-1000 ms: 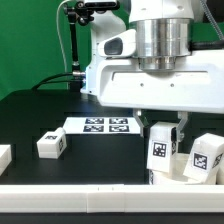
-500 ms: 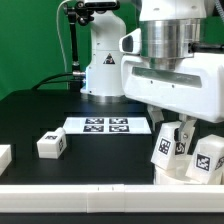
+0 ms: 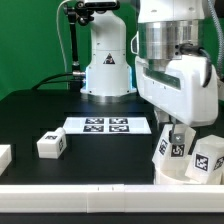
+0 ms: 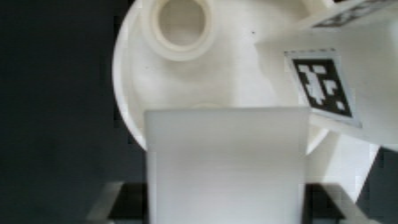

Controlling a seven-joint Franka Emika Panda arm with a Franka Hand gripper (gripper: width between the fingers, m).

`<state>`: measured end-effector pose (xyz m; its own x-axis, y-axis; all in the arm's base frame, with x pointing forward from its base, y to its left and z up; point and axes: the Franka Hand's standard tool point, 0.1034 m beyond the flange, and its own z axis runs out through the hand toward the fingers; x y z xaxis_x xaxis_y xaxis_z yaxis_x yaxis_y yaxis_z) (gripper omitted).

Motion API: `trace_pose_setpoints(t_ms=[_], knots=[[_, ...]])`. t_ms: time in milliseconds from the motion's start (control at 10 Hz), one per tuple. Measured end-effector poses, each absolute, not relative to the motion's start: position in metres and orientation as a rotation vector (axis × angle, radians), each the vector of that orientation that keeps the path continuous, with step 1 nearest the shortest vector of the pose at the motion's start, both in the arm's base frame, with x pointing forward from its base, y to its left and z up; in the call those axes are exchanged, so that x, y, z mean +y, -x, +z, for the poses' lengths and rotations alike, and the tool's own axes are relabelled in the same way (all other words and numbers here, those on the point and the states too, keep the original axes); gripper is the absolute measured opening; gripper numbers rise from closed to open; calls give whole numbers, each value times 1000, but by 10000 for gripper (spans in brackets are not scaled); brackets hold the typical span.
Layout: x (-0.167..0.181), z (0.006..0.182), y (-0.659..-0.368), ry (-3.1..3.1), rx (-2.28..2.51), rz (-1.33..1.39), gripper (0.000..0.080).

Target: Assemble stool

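Note:
My gripper (image 3: 174, 133) is shut on a white blocky stool leg (image 3: 170, 149) and holds it tilted over the round white seat (image 3: 178, 172) at the exterior view's lower right. A second tagged leg (image 3: 208, 157) stands on the seat beside it. In the wrist view the held leg (image 4: 228, 160) fills the space between the jaws of my gripper (image 4: 228, 207), with the seat (image 4: 199, 85) and its round socket (image 4: 178, 30) just beyond. A loose tagged leg (image 3: 52, 144) lies on the table to the left.
The marker board (image 3: 105, 125) lies flat at mid-table. Another white piece (image 3: 3, 156) sits at the exterior view's far left edge. A white bar (image 3: 80, 193) runs along the front edge. The robot base (image 3: 105, 60) stands behind.
The wrist has turned and shifted to the exterior view's right, and the held leg has gone from upright to tilted over the seat.

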<state>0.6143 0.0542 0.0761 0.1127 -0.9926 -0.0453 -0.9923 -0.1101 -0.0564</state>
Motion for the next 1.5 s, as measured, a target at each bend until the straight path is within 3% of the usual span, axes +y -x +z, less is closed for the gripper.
trace_pose_setpoints(t_ms=[700, 1100, 1300, 1500], knots=[[57, 75, -614, 1152, 2615, -65, 338], [57, 74, -613, 1157, 2611, -36, 338], [64, 86, -623, 1359, 2553, 5, 618], [68, 94, -628, 1611, 2412, -19, 640]])
